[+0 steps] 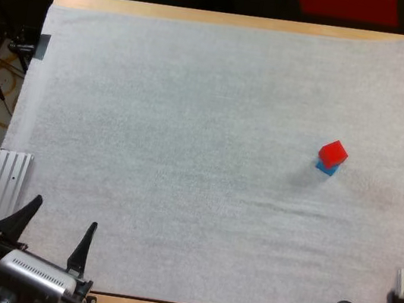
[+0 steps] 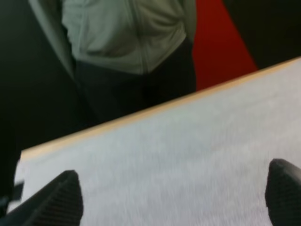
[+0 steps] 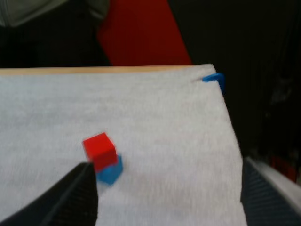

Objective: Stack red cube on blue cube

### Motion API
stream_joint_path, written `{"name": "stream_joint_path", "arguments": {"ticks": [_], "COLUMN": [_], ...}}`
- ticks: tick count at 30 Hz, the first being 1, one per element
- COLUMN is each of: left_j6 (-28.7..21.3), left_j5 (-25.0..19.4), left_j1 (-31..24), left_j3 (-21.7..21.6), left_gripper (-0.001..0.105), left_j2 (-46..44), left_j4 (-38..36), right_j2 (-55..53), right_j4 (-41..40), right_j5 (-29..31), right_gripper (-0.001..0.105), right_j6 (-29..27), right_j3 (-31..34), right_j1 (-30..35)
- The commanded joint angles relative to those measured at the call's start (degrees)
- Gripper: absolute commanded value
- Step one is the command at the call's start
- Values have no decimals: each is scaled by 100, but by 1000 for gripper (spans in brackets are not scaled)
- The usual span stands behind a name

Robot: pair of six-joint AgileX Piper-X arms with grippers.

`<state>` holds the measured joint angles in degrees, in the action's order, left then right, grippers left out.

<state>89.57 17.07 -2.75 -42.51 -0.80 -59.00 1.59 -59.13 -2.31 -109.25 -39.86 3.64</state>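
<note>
Red cube (image 1: 333, 152) sits on top of the blue cube (image 1: 326, 169), turned a little askew, so a blue corner peeks out below. The stack stands on the white mat (image 1: 186, 157), well ahead of the right gripper (image 3: 167, 165), whose 2 fingers (image 3: 77, 193) are spread wide and hold nothing. From the right wrist, the stack shows just past 1 fingertip. The left gripper (image 1: 61, 215) hangs at the mat's near edge, its 2 fingers parted and empty, far from the cubes. Beyond those fingers, past the table's (image 2: 141, 112) far edge, a person (image 2: 127, 33) in a grey jacket stands.
</note>
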Motion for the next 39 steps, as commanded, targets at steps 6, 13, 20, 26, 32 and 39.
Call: {"name": "stream_joint_path", "arguments": {"ticks": [6,13,20,26,32,39], "left_j6": [64,65,206,236,235,235], "left_j5": [-91,-99,-99,-82,-73,-58], "left_j1": [-11,-11,-11,-11,-11,-11], "left_j3": [110,474,1076,1264,1264,1264], "left_gripper": [76,76,76,76,76,76], "left_j2": [-800,-799,-789,-789,-789,-789], "left_j4": [-675,-456,-238,-10,-9,-9], "right_j2": [-395,-466,-466,-455,-455,-455], "right_j4": [-656,-377,-249,-73,-72,-73], "right_j5": [-350,-438,-438,-438,-428,-425], "right_gripper": [63,63,63,63,63,63], "right_j6": [-47,-48,-6,10,10,10], "right_j3": [48,267,667,932,932,932], "right_j1": [-3,-3,-3,-3,-3,-3]}}
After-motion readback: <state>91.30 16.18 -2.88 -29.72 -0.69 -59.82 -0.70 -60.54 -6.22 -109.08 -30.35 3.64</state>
